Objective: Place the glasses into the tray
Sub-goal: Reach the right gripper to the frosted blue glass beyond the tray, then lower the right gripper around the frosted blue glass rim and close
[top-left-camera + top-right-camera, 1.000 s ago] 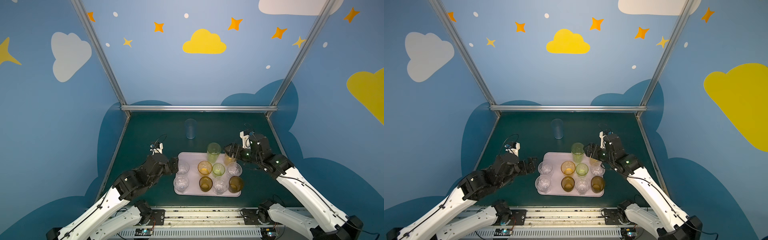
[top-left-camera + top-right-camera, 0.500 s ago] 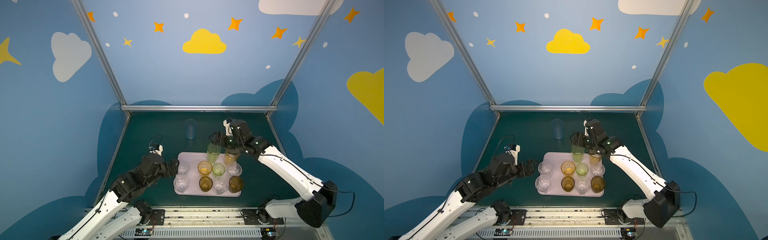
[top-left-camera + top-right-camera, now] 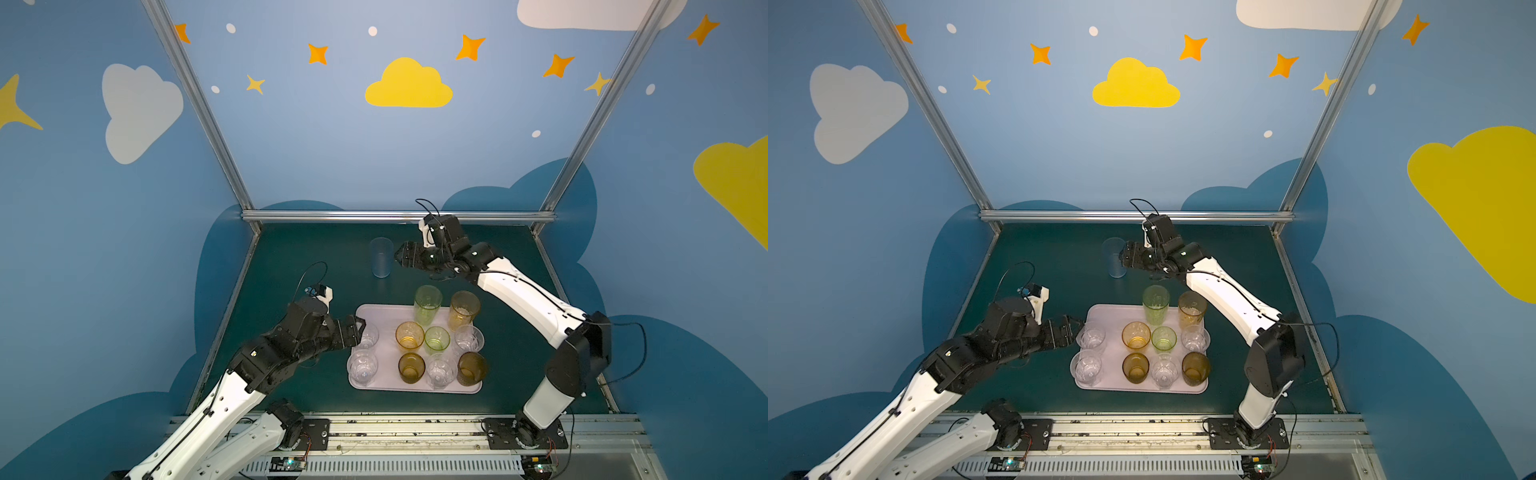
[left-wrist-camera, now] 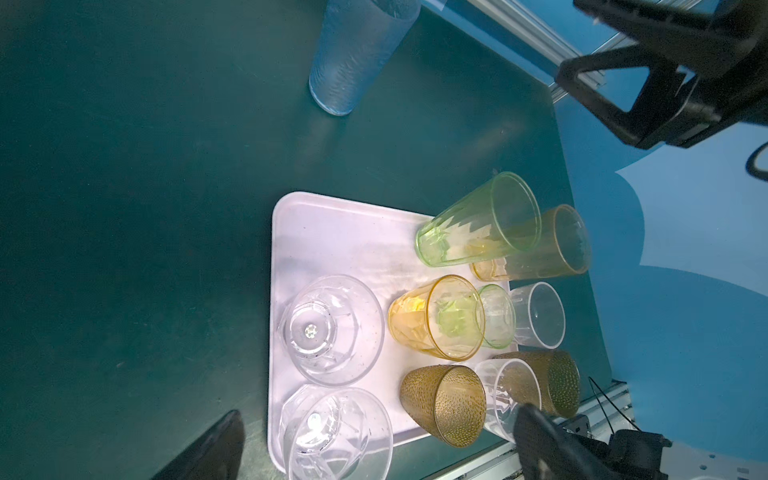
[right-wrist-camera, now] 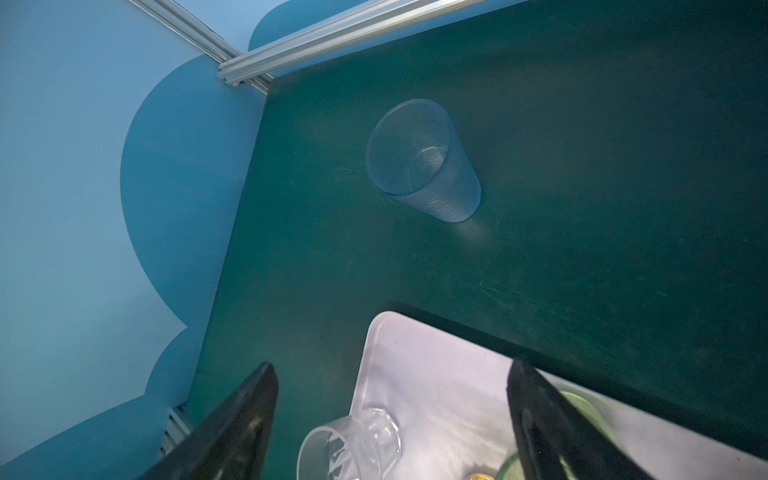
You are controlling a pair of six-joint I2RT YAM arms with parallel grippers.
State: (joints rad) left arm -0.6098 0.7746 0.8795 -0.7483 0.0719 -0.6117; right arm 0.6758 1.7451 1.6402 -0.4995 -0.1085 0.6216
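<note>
The pale pink tray point(image 3: 388, 320) point(image 3: 1113, 316) lies in the middle of the green table and holds several glasses. At its back edge stand a tall green glass point(image 3: 427, 304) and a tall amber glass point(image 3: 463, 309). Short clear, amber, green and brown glasses fill the rest of it. A tall pale blue glass point(image 3: 381, 257) point(image 3: 1114, 257) point(image 5: 424, 162) point(image 4: 357, 54) stands alone on the table behind the tray. My right gripper point(image 3: 400, 255) point(image 5: 391, 367) hangs open just right of it, holding nothing. My left gripper point(image 3: 359, 328) point(image 4: 378, 413) is open at the tray's left edge, beside the clear glasses.
An aluminium frame bar point(image 3: 395, 216) runs along the table's back edge, with blue walls on three sides. The arms' mounting rail point(image 3: 395, 428) lies across the front. Bare green table point(image 3: 303, 270) shows left of and behind the tray.
My right gripper, still open, has swung from the tray's back right corner back to beside the pale blue glass. The left gripper has barely moved.
</note>
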